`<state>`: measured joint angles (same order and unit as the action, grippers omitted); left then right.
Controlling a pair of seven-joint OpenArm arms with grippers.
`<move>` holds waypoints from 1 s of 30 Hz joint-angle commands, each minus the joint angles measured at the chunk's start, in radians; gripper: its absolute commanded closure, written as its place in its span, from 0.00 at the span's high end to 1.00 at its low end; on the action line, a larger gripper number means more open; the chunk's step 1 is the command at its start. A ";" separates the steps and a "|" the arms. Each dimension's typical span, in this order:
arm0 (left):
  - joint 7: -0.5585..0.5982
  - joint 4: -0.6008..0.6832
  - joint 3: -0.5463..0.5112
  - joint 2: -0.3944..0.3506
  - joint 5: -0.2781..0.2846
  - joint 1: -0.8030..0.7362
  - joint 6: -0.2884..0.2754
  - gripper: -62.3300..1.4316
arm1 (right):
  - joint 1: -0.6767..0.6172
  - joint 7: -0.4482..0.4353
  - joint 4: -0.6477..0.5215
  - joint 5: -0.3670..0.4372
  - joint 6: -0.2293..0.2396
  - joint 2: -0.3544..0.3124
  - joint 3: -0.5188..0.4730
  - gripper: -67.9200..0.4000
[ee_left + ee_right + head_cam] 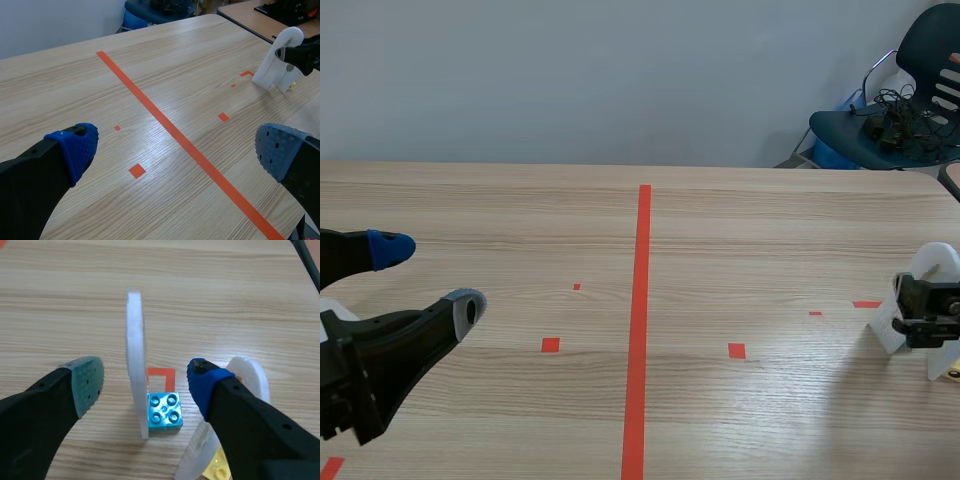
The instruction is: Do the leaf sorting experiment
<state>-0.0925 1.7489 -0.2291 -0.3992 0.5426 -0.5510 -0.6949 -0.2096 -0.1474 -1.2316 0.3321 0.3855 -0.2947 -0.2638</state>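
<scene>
Right wrist view shows the right end effector (144,384) with its fingers spread either side of a thin white upright plastic plate (135,355), neither pad touching it. A small turquoise studded plastic brick (164,412) sits on the light wooden worktop (225,290) against that plate's foot, near a second rounded white plate (252,376). This cluster stands at the scene's right edge, while at the left, well apart, the left end effector (428,277) hovers spread and holds nothing.
</scene>
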 commanded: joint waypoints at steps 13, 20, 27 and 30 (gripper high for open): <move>0.021 0.010 -0.005 0.000 0.014 0.006 -0.001 1.00 | -0.078 0.311 -0.523 0.151 0.008 -0.154 -0.083 0.80; 0.021 0.010 -0.005 0.000 0.014 0.006 -0.001 1.00 | -0.264 0.322 -0.703 0.269 0.008 -0.196 -0.083 1.00; 0.021 0.010 -0.005 0.000 0.014 0.006 -0.001 1.00 | -0.474 0.318 -0.843 0.312 0.009 -0.195 -0.083 1.00; 0.021 0.010 -0.005 0.000 0.014 0.006 -0.001 1.00 | -0.492 0.319 -0.858 0.312 0.009 -0.195 -0.083 1.00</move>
<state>-0.0929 1.7489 -0.2291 -0.3992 0.5426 -0.5510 -0.6949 -0.7322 0.1848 -2.0922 0.6365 0.4007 -0.4793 -0.3454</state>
